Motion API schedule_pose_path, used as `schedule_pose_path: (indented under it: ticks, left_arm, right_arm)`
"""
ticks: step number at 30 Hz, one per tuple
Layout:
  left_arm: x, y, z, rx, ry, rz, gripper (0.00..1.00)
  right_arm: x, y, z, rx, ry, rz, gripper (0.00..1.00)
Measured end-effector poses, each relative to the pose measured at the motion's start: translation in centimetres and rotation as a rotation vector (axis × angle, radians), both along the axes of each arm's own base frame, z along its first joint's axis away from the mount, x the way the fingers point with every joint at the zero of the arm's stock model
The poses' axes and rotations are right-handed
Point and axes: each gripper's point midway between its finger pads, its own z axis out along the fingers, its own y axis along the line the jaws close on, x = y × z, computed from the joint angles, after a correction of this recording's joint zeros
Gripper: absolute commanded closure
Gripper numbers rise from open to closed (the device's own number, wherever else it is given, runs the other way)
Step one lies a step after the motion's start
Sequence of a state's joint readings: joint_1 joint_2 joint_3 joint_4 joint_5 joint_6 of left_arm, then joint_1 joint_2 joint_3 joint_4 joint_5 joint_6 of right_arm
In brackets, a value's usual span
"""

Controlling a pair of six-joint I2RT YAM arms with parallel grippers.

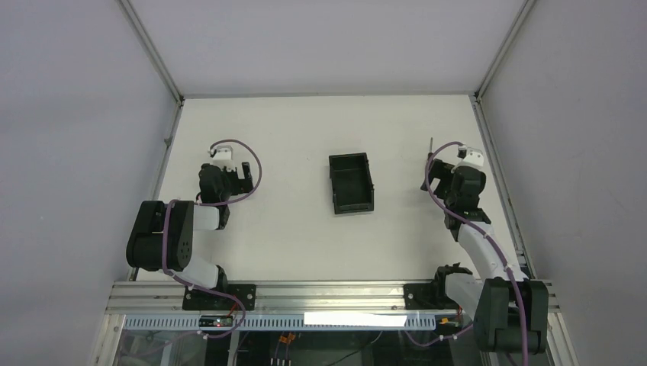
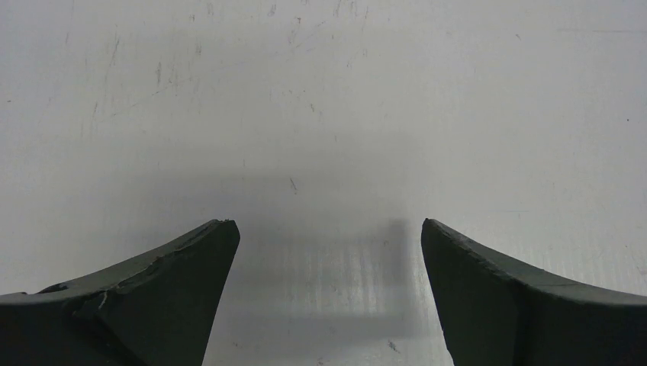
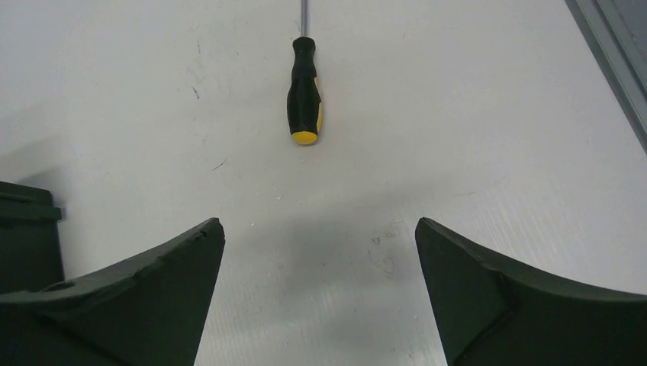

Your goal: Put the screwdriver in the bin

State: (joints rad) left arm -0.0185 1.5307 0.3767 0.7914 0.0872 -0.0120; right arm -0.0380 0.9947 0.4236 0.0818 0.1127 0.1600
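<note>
While the right hand [image 3: 318, 221] gapes, the screwdriver [image 3: 304, 84] lies ahead, seemingly flat.

Tip of the screwdriver [image 3: 304, 91] shaft cut off ahead of the right pincer [image 3: 319, 226], bin [image 3: 27, 236] cropped to a corner left of it

White table [image 1: 290, 236] with bin [image 1: 351, 183] and screwdriver [image 3: 304, 84]

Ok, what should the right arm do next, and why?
Probably ease forward and down until the open right jaws straddle the screwdriver handle. It lies on the table ahead of them, untouched, yellow end nearest, and not yet in the bin.
</note>
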Motion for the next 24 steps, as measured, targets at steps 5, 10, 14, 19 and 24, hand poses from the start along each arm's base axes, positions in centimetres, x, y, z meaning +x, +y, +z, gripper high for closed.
schedule_pose_path:
  ticks: [5, 10, 14, 19, 24]
  left_arm:
    - [0.0, 0.0, 0.0, 0.000, 0.000, 0.000, 0.01]
    - [0.0, 0.0, 0.0, 0.000, 0.000, 0.000, 0.01]
    - [0.0, 0.0, 0.0, 0.000, 0.000, 0.000, 0.01]
    - [0.0, 0.0, 0.0, 0.000, 0.000, 0.000, 0.01]
    - [0.0, 0.0, 0.0, 0.000, 0.000, 0.000, 0.01]
  right_arm:
    - [-0.2, -0.3, 0.3, -0.005, 0.004, -0.018, 0.01]
    - [0.5, -0.5, 2.5, 0.002, 0.050, -0.034, 0.01]
    - [3.0, -0.4, 5.7, 0.012, 0.111, -0.030, 0.01]
    - [7.3, -0.6, 7.2, 0.015, 0.242, -0.030, 0.02]
    - [10.6, -0.7, 3.5, 0.014, 0.447, -0.027, 0.06]
